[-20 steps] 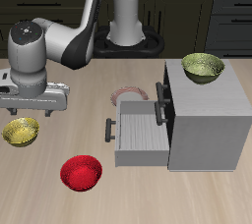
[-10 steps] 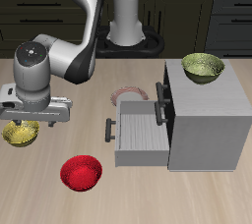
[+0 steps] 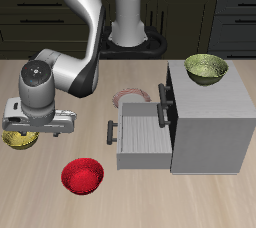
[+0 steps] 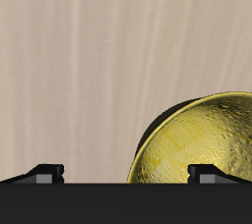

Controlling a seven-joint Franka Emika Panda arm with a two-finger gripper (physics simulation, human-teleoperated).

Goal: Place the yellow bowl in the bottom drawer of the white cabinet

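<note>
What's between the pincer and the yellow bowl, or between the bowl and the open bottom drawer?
Nothing visible. The pincer sits right over the yellow bowl, bare table around it. The bottom drawer of the white cabinet is pulled out and looks empty. The red bowl lies nearer the table's front edge, off the direct line.

The bottom drawer [image 3: 141, 135] stands pulled out, open from above; bare table [image 3: 60, 207] runs toward it, except the red bowl [image 3: 82, 176] (near the front edge).
</note>
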